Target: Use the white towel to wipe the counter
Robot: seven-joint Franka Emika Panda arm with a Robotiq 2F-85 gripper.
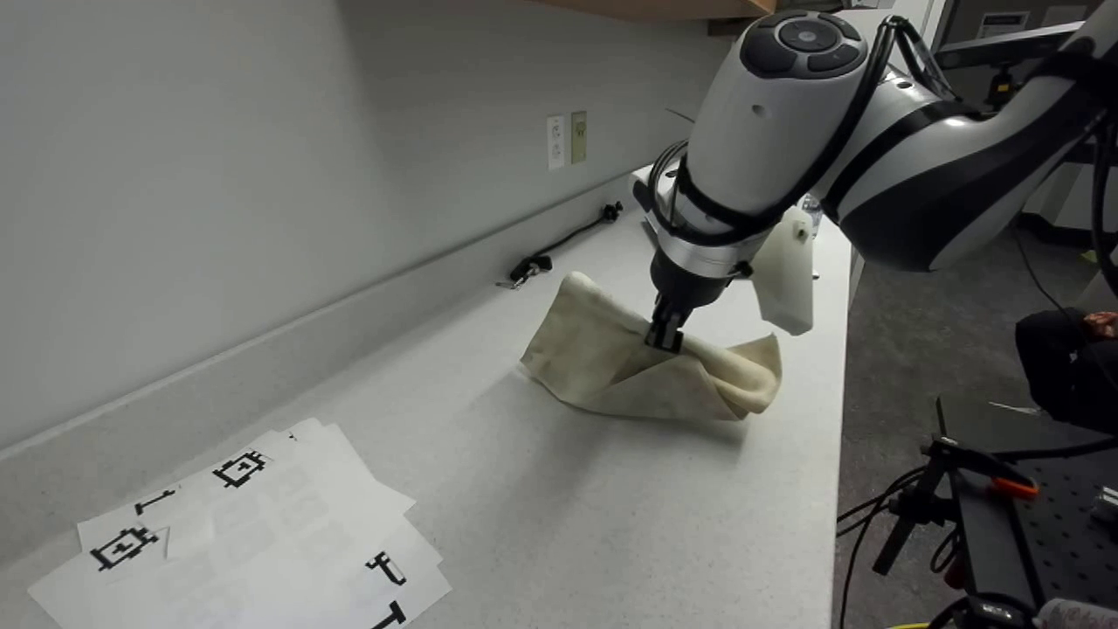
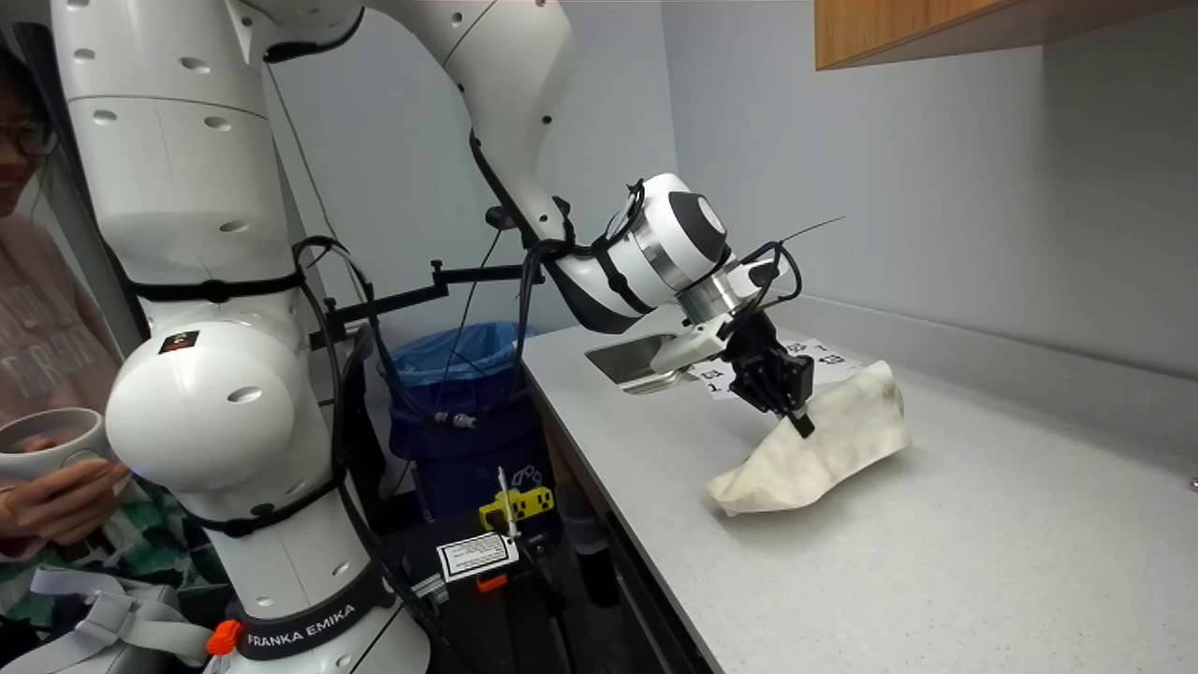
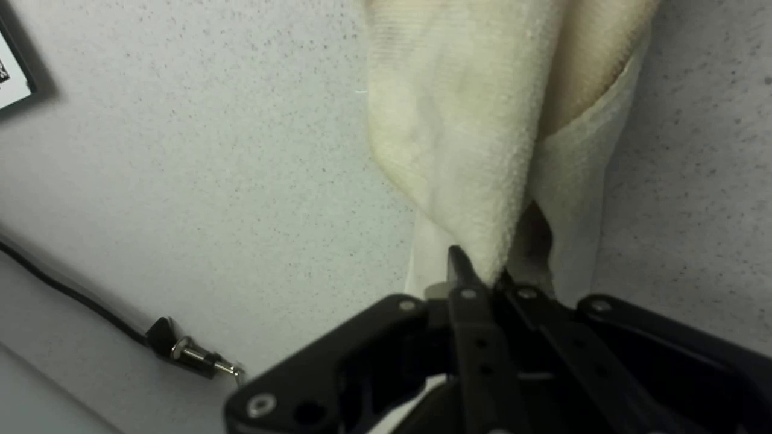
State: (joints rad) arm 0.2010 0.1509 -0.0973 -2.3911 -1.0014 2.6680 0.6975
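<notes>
One black two-fingered pincer (image 1: 665, 338) pinches an upper fold of the rumpled cream cloth towel (image 1: 581, 354), bunched over the long, smooth, speckled white surface (image 1: 629, 524).

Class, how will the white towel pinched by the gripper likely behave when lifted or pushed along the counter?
The white towel is probably floppy: it creases into loose folds where the gripper pinches it. It is likely light for its size, since its edges look thin. Its surface looks fuzzy in the wrist view, so it may drag rather than slide across the counter.
</notes>
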